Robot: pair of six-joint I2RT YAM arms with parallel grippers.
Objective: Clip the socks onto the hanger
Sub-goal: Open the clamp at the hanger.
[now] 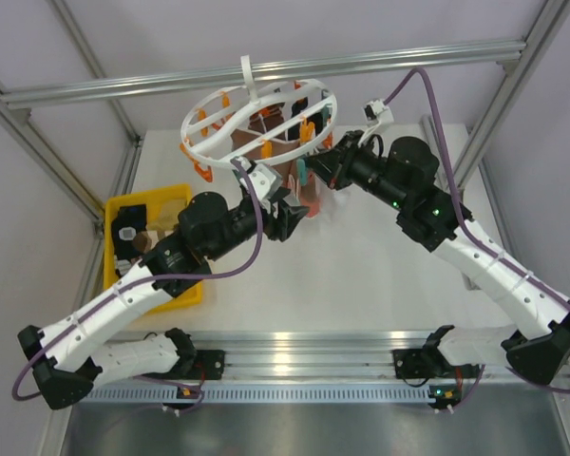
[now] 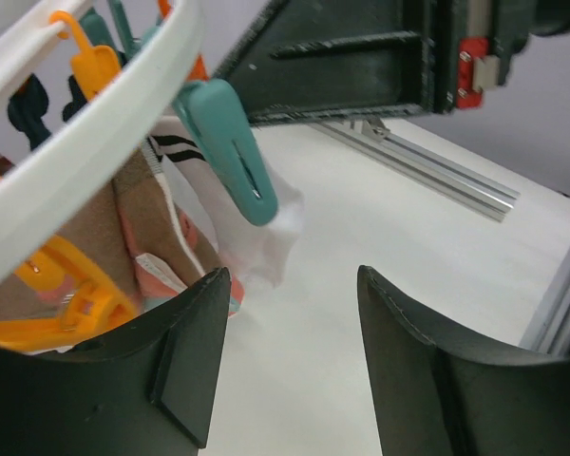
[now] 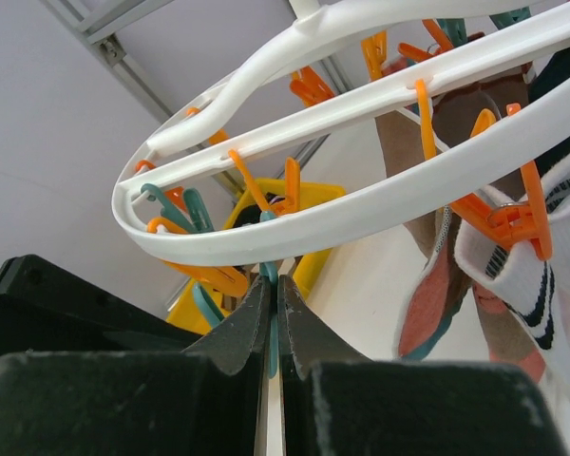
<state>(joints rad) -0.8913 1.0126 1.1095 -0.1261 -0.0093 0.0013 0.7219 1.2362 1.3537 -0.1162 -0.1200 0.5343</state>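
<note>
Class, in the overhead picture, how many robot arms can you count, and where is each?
2. The left arm stretches from the near-left corner to below the hanger; the right arm from the near-right corner to its right rim. None appears hidden.

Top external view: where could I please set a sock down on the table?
The widest bare patch of table lies between the left arm and right arm, before the near rail. A smaller one lies between the yellow tray and the hanger. Under the hanger, socks, left gripper and right gripper crowd it.

White table (image 1: 361,275) w/ alu frame (image 1: 266,78), grey walls (image 1: 19,237).
</note>
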